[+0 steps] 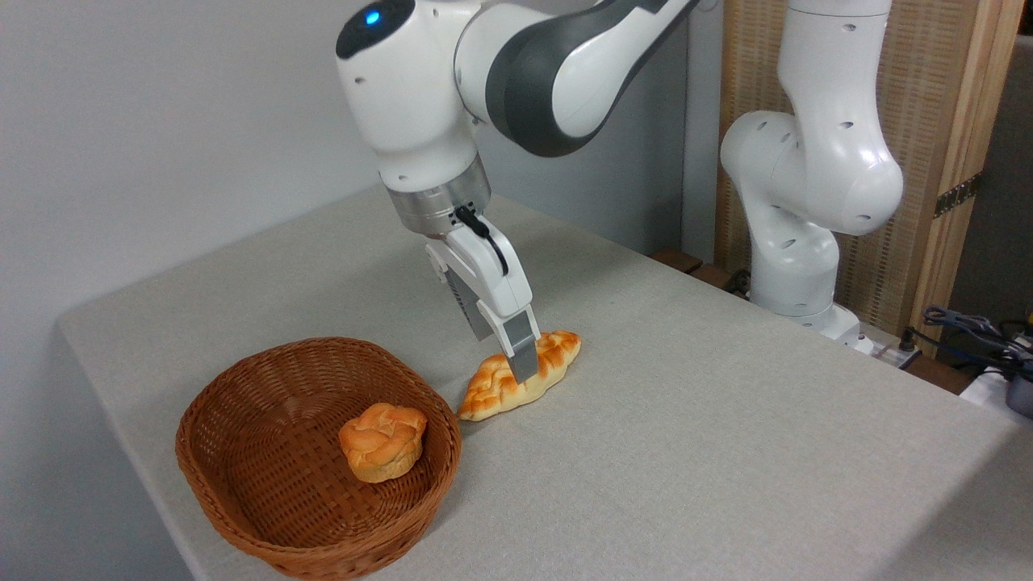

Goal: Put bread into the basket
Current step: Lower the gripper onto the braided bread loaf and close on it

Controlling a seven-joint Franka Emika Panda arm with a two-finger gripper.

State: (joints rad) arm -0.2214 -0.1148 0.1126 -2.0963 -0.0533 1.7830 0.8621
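I see the bread [520, 378] lying on the table [686, 452] at frame centre, just right of the basket [242, 492], outside it. My gripper [523, 363] hovers above its middle; it is open, not pinching yet. I judge the loaf light and squashy, best held mid-length. The matte tabletop is roomy; a bun [382, 441] occupies the basket.

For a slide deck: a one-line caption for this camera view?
Gripper hovering above the braided bread on the table, beside the basket holding a bun.
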